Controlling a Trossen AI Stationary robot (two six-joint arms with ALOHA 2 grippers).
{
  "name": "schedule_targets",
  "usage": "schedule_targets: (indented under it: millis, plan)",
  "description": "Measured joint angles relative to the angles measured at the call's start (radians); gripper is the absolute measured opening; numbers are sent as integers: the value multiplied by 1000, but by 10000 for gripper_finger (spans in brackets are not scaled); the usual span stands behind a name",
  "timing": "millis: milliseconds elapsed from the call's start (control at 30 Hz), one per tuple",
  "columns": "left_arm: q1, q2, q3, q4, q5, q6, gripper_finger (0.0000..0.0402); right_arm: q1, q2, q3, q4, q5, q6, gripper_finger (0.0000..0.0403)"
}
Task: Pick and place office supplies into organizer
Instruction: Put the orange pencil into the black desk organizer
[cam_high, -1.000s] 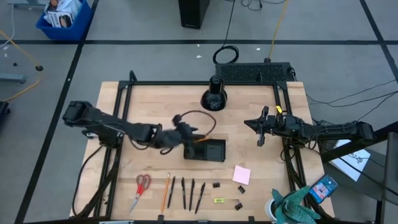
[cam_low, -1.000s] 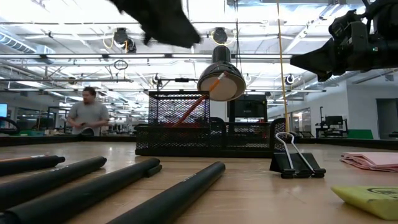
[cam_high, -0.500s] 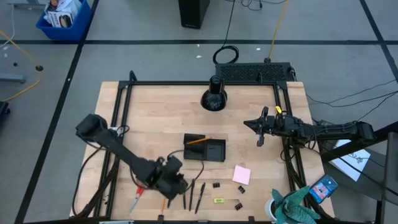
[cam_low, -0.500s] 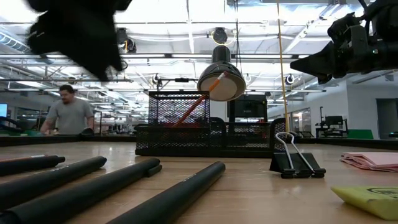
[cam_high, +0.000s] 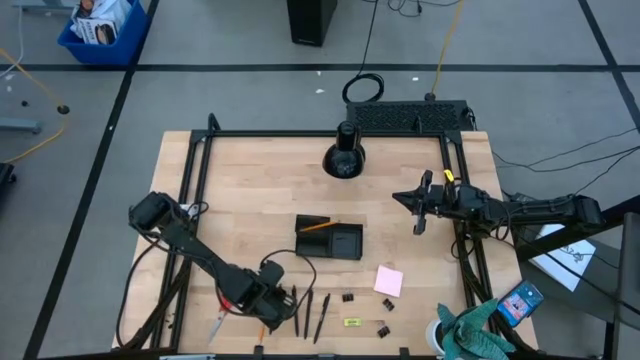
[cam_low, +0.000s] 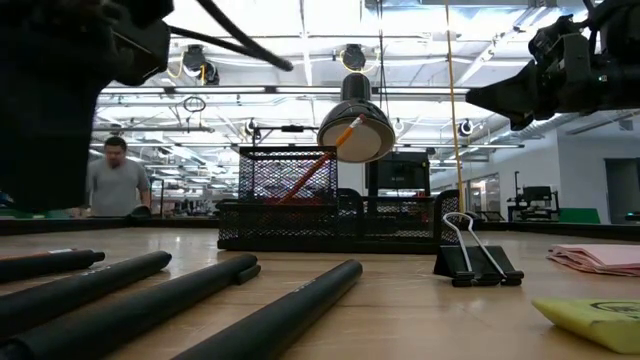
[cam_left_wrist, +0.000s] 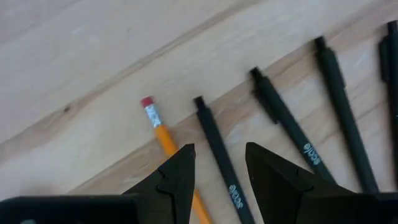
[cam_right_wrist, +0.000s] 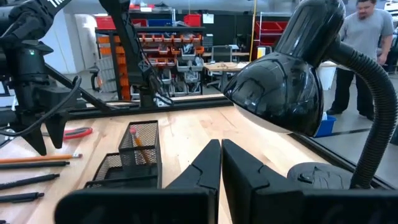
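My left gripper (cam_high: 272, 305) hangs open, pointing down, over the row near the table's front edge. In the left wrist view its fingers (cam_left_wrist: 219, 150) stand on either side of a dark pen (cam_left_wrist: 214, 149) without touching it. An orange pencil (cam_left_wrist: 158, 127) with a red eraser lies beside that pen, and more pens (cam_left_wrist: 292, 134) lie past it. The black mesh organizer (cam_high: 330, 240) stands mid-table with one orange pencil (cam_high: 320, 226) leaning in it. My right gripper (cam_high: 402, 198) waits shut at the right, held level above the table.
Red-handled scissors (cam_high: 218, 320) lie left of the left gripper. Binder clips (cam_high: 348, 297), a pink pad (cam_high: 389, 281) and a yellow-green piece (cam_high: 351, 322) lie at the front right. A black lamp (cam_high: 345, 155) stands at the back. A person (cam_low: 115, 180) is in the room behind.
My left gripper has swung from beside the organizer toward the table's near edge and left, come down, and rolled and tipped until it points down over the pencil and pens. The pencil in the organizer has stayed put.
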Motion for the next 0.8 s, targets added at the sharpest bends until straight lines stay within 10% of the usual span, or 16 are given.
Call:
schedule_targets:
  millis: [800]
  plan:
    - [-1, 7, -60, -12, 7, -94, 147, 0, 1, 0, -23, -2, 22, 9]
